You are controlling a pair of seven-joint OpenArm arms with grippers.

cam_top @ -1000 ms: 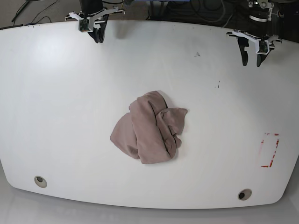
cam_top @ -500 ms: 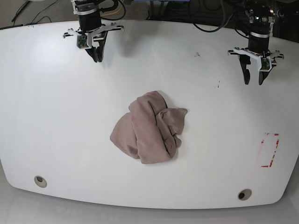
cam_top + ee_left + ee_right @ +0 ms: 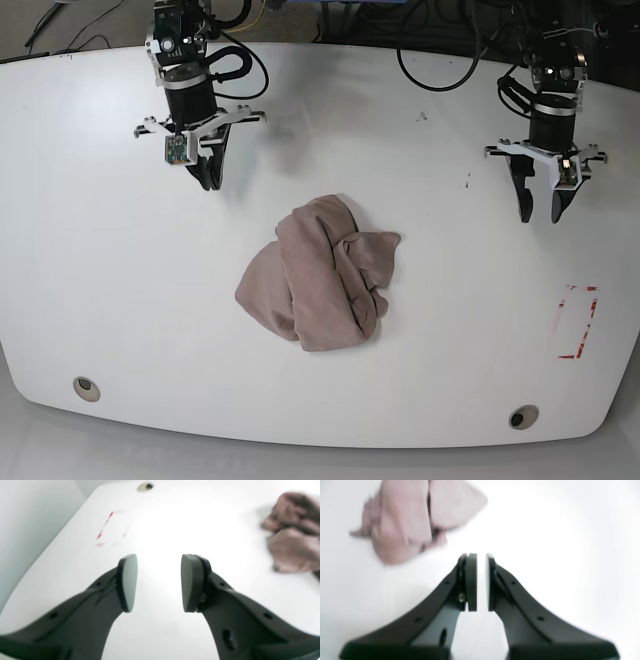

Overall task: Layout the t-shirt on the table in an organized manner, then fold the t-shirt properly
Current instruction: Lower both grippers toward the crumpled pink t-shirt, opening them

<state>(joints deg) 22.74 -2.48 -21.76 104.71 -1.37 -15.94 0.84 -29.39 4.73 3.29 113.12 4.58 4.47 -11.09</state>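
The shirt [image 3: 322, 276] lies crumpled in a mound at the centre of the surface [image 3: 120, 280], touched by neither arm. The left gripper [image 3: 540, 212] hangs above bare surface beside it, jaws partly open and empty, probably ready to pinch a hem. The right gripper [image 3: 208, 180] hangs on the opposite side, jaws almost closed, holding nothing. The fabric is mauve-brown, thin, wrinkled and overlapped; no sleeve or collar is distinguishable.
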